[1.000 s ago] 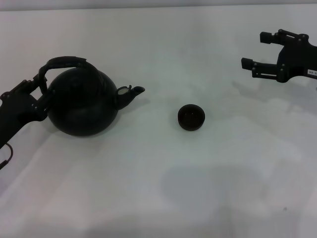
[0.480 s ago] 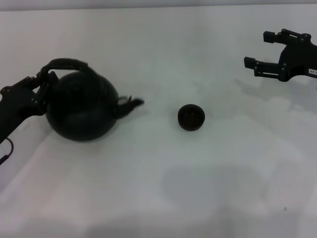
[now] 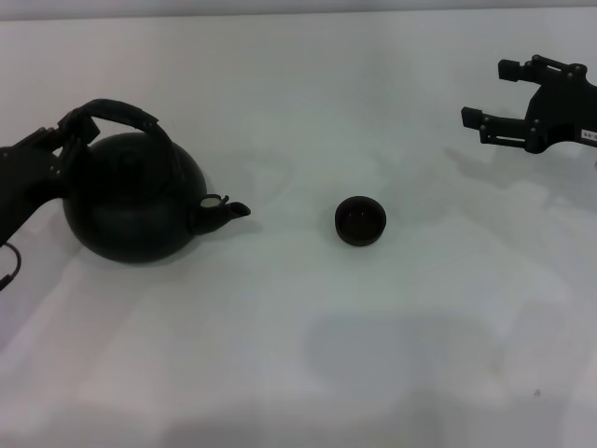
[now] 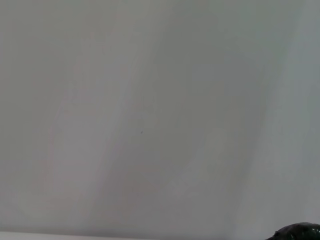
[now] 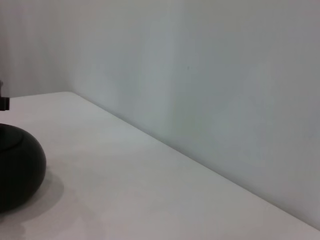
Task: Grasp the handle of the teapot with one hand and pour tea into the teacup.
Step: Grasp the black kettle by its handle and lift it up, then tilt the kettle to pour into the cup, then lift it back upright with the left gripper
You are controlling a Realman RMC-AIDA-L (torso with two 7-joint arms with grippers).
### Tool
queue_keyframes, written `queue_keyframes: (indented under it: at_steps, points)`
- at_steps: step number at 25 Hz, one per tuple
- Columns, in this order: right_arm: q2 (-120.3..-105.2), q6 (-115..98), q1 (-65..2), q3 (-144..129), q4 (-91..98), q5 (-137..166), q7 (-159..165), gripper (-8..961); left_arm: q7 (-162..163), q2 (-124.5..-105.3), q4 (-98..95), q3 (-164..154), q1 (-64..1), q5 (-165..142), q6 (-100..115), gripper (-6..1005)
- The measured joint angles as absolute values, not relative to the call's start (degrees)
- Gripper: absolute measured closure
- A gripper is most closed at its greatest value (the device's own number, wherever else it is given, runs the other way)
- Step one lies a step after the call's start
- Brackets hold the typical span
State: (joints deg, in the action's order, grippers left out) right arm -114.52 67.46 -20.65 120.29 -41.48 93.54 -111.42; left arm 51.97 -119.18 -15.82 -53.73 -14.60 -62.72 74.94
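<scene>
The large round black teapot sits at the left of the white table in the head view, its short spout pointing right toward the teacup. The arched black handle loops over its top. My left gripper is shut on the left end of the handle. The small black-brown teacup stands upright near the middle, well apart from the spout. My right gripper is open and empty at the far right. A round black body, apparently the teapot, shows in the right wrist view.
The white table spreads wide in front of the teapot and teacup. A pale wall rises behind the table's far edge. The left wrist view shows only pale surface and a dark rough bit at its edge.
The teapot has shifted to the left with my left gripper, and its spout has swung lower and away from the teacup. The teacup has not moved; the right arm has barely moved.
</scene>
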Motion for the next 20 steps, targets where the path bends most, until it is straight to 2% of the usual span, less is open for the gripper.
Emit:
queue_keyframes:
  at_steps: [6,20]
  points:
    - [-114.6,67.23,-20.89,120.37,-41.0,93.51,-112.24,89,56.58,-119.05,-19.57,-54.11,-15.87,-63.64,72.62,814]
    - [-114.61,66.99,-20.92,120.31,-40.5,89.54,-115.1,88,86.65,-118.91,-48.38,-70.45,-17.32,-82.79,50.95,820]
